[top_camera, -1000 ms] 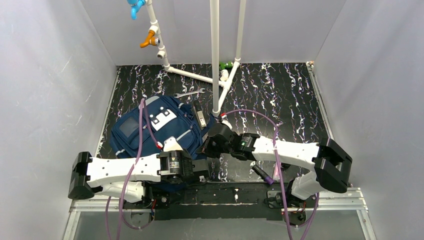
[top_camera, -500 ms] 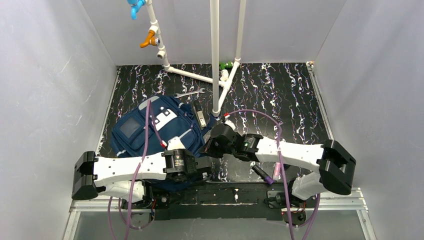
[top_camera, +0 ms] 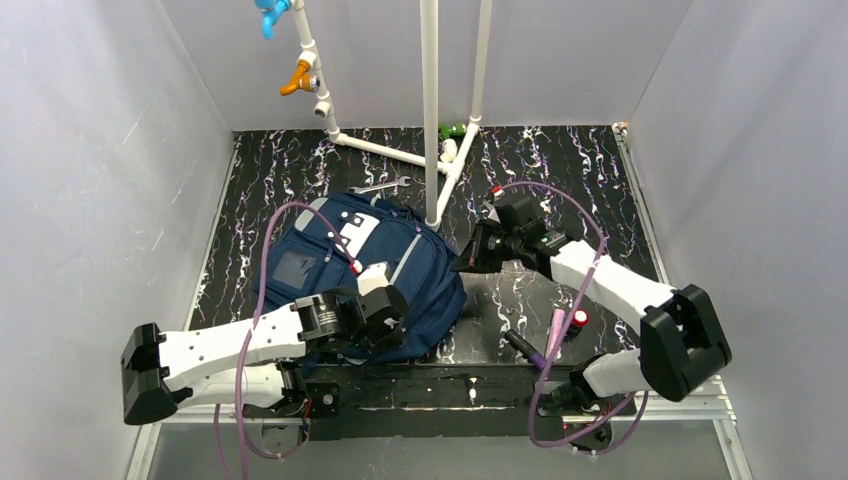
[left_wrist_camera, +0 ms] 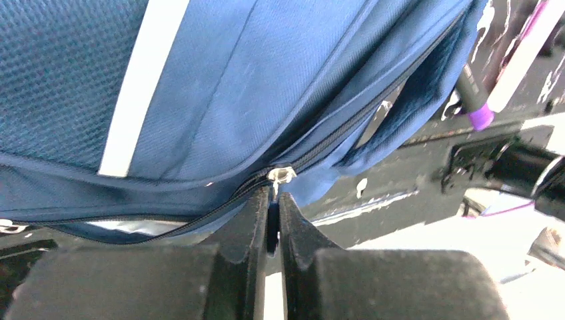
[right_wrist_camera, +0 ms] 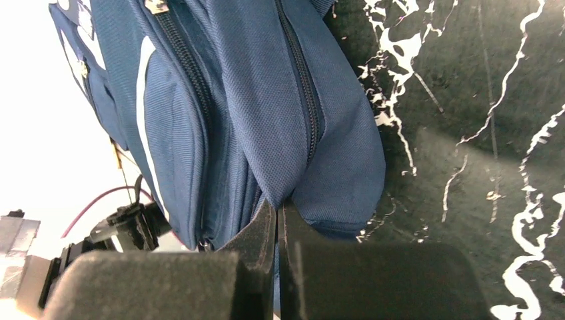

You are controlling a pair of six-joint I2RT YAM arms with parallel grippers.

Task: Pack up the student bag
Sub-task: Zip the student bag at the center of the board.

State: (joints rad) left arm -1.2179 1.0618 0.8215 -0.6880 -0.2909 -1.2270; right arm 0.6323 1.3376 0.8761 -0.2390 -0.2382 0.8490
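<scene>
Navy student bag [top_camera: 430, 290], left gripper [left_wrist_camera: 273, 197] pinching its zip pull [left_wrist_camera: 282, 175] — right gripper [right_wrist_camera: 278, 204] clamped on its fabric.

Top view looking down from above and behind, wrist views close on the student bag [top_camera: 420, 285], shared by all.

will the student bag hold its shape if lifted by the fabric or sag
Likely floppy: the student bag is soft fabric, and it folds where the right gripper pinches it. Pushed, it probably bunches rather than slides, lying broad on the table.
</scene>
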